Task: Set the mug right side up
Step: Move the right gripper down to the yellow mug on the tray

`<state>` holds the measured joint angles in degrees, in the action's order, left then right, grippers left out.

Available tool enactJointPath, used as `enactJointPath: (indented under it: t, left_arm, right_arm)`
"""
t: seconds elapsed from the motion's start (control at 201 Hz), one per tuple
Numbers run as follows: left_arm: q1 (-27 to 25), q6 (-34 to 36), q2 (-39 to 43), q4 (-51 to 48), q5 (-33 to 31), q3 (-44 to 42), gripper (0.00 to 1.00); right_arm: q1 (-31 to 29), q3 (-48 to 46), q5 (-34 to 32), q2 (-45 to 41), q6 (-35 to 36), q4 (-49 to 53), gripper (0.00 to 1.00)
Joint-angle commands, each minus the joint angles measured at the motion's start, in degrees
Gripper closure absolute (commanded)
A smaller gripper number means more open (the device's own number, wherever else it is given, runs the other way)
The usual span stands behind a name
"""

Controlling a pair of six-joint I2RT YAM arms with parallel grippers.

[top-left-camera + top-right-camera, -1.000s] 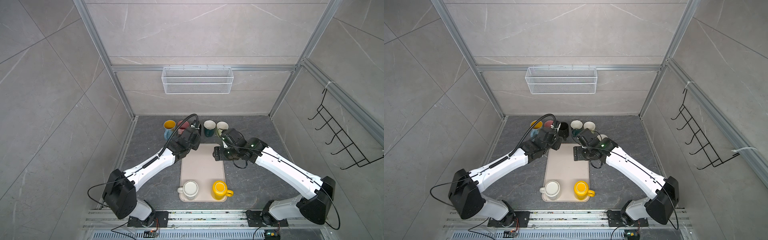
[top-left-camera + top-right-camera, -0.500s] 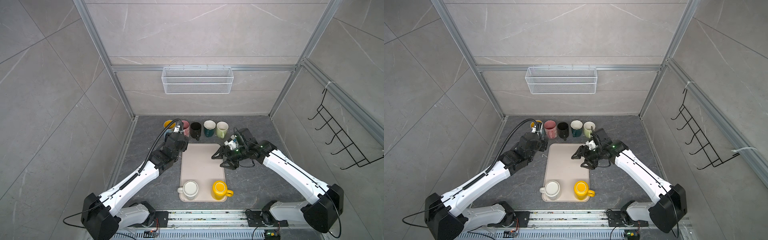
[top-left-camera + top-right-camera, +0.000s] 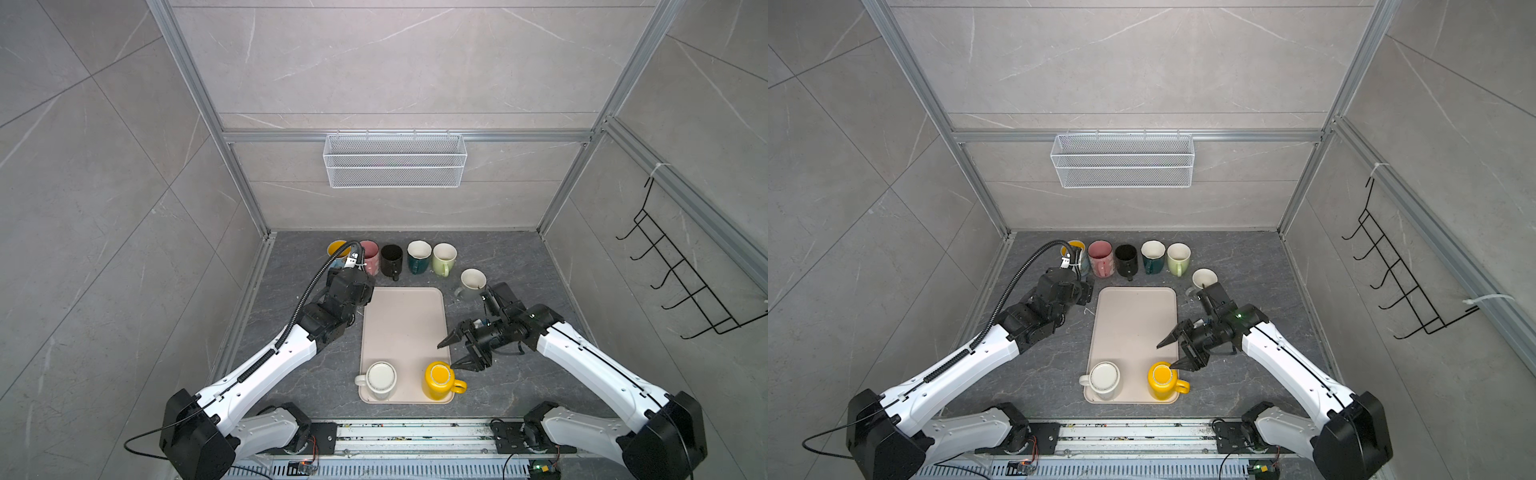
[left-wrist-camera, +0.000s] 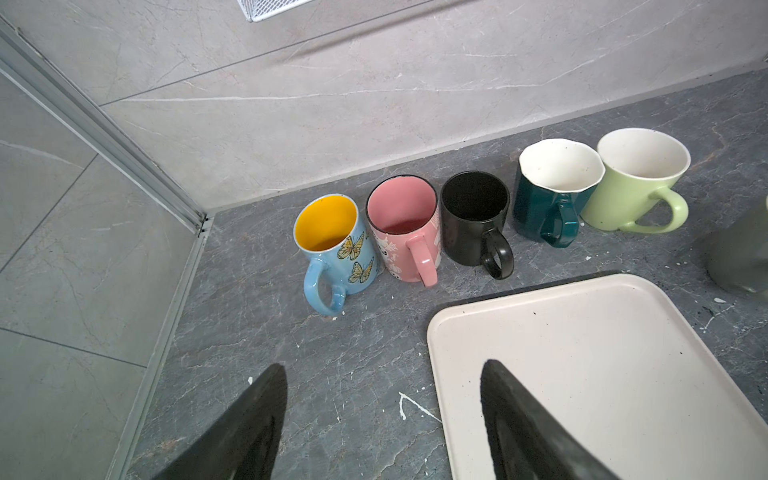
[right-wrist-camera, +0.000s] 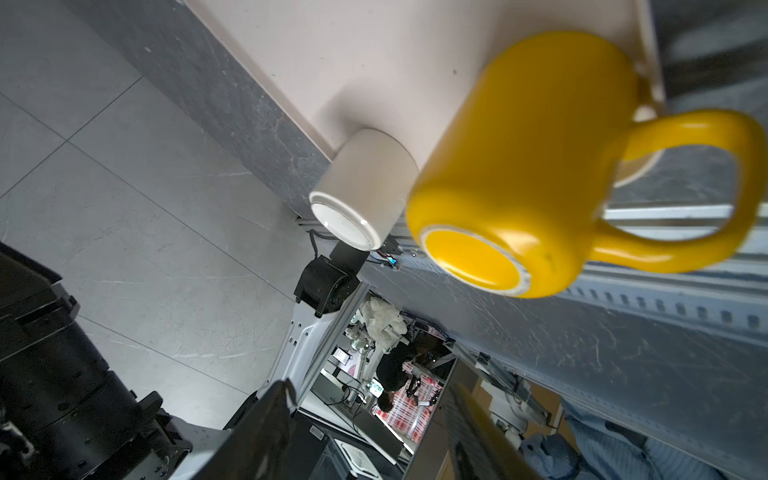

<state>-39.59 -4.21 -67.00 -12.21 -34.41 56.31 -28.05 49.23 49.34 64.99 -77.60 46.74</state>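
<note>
We see the yellow mug (image 3: 438, 380) standing upside down, base up, on the near right corner of the tray (image 3: 403, 320), its handle reaching over the tray edge. A white mug (image 3: 379, 379) stands upside down beside it, apart. The right fingers (image 3: 451, 336) are spread wide and empty, just beside the yellow mug, not touching it as far as we can tell. The left fingers (image 4: 249, 424) are also wide and hold nothing, over the surface (image 3: 332, 386) by the far left corner of the tray, near the row of upright mugs (image 3: 391, 257). We judge that the step in hand is the approach to the yellow mug. Next, the right fingers need to come around its body, close firmly, then lift it and turn it over.
</note>
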Motion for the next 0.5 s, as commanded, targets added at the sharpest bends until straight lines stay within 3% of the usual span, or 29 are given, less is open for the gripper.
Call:
enactJointPath:
  t: [0.0,0.368,0.493]
  left_arm:
    - [0.02,-1.24,-0.04,2.73,-1.60,-0.46,0.24]
    - [0.33,-2.01,-1.42,3.03,-1.96,-0.85,0.23]
    - [0.57,-3.03,-1.84,3.01,-1.96,-1.02,0.23]
  right_arm:
    - [0.19,-4.28,0.22,-4.09,-7.88,2.32,0.39]
    - [0.20,-16.11,-6.44,-15.94,-25.78,-0.66,0.37]
    - [0.19,-18.38,-7.63,-18.41,-28.32,-0.66,0.37]
